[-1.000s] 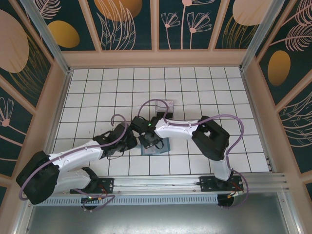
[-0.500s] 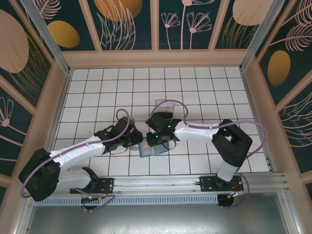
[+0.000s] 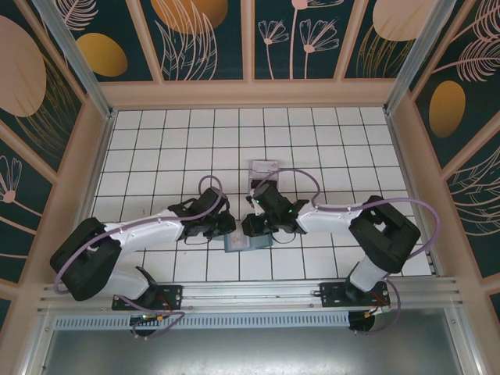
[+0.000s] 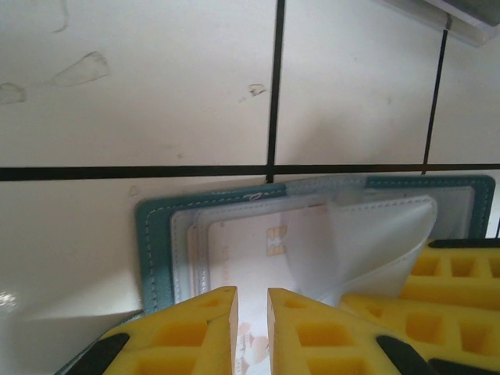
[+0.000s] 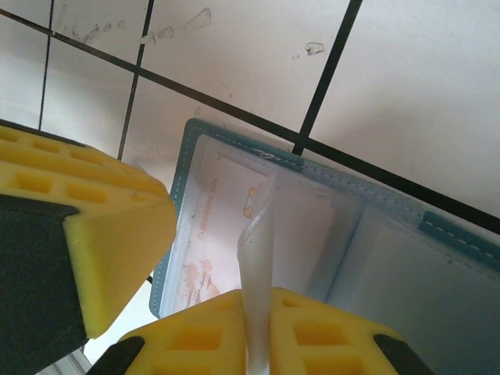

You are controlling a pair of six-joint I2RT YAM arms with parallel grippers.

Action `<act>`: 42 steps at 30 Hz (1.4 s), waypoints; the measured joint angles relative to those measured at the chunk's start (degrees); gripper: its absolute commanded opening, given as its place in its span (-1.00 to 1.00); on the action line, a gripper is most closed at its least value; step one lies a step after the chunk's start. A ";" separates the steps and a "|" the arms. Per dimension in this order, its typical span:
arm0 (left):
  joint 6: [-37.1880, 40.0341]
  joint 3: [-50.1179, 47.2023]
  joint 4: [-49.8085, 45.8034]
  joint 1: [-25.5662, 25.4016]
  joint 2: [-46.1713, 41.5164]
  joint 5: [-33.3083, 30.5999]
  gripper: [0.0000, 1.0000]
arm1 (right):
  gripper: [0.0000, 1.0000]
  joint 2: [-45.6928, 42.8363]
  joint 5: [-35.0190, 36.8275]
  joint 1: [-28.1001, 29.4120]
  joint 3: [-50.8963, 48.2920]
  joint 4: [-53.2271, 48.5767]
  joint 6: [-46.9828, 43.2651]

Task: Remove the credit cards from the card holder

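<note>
Right claw [image 5: 258, 312] pinches pale flap [image 4: 375, 234] of card holder [image 4: 152, 250] (arm swung rightward since); left claw [image 4: 251, 301] nearly closed, over holder.

White arms [image 3: 144, 234], purple cables [image 3: 291, 171], yellow fingers [image 4: 187, 328]

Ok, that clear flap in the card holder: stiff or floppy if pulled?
Probably floppy: the clear flap curves and bows where it lifts off the card holder. Likely slippery too, being glossy thin film pinched in the right end effector. The holder looks light and may lift along.
</note>
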 measured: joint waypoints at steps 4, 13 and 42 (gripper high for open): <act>0.02 1.90 0.04 -0.09 2.80 0.33 -0.63 | -0.72 -0.44 -1.14 -0.59 -0.90 1.33 0.07; 1.11 5.77 -1.03 -1.20 8.70 0.57 -0.63 | -0.67 -2.60 -1.66 -0.74 -2.58 2.38 0.09; 4.74 19.85 -4.94 -7.48 21.75 5.18 -0.63 | -0.39 -30.16 16.57 -8.68 -5.03 -18.34 1.97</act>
